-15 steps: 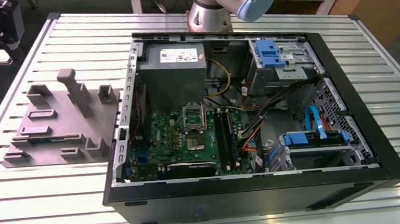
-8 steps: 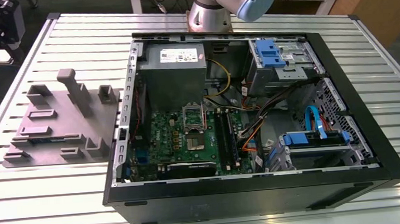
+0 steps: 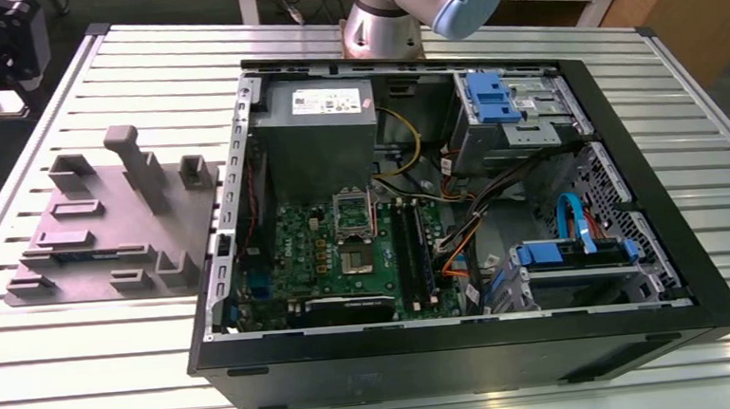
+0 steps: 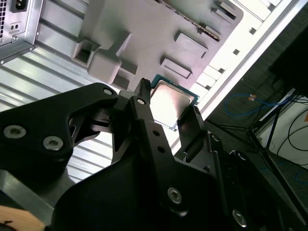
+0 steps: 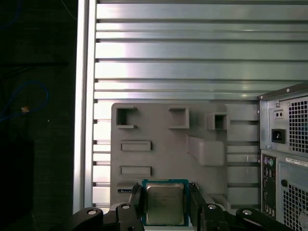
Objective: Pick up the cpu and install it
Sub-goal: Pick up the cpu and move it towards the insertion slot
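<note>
Starting with the exterior view, an open computer case [image 3: 476, 350] is seen lying on the slatted desk [image 3: 97, 373], with the green motherboard [image 3: 331, 264] inside it and the socket [image 3: 355, 226] near the board's middle. A grey fixture [image 3: 113, 229] is set on the desk just beside the case, toward the exterior view's left.

In the second wrist view, the cpu [image 4: 172, 103] is clamped between the black fingers [image 4: 143, 110] of the gripper [image 4: 168, 98], one finger on each of two opposite edges. The fixture is seen well beyond it, so the chip is judged to be held in the air, clear of the fixture.

In the first wrist view, the cpu [image 5: 165, 204] is seen sitting square between the fingers [image 5: 196, 202], with the fixture behind it and the rear of the case to one side.

The step in hand is judged to be the carry. It is done well if the chip is held flat and square, the clamp is firm without crushing the green rim, and swing or tilt is avoided, since a skewed chip cannot be seated cleanly and the socket's contacts may be bent.
</note>
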`<state>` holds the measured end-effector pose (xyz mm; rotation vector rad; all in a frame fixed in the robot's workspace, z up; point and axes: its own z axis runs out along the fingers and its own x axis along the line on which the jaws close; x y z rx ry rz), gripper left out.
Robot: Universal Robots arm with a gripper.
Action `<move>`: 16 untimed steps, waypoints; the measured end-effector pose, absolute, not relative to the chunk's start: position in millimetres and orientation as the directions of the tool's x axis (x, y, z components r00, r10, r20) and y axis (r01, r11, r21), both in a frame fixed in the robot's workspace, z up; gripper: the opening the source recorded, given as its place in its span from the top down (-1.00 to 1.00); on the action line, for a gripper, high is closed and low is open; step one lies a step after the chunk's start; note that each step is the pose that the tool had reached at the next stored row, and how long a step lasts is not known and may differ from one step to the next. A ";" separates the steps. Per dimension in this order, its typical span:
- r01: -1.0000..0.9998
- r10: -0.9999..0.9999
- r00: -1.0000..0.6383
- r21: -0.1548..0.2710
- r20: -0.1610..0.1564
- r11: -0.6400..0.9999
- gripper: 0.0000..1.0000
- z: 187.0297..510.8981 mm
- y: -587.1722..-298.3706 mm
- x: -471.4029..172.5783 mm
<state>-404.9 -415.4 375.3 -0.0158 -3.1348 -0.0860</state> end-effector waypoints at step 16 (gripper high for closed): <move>0.010 0.010 -1.000 0.055 0.006 0.998 0.06 375.3 -415.4 -400.1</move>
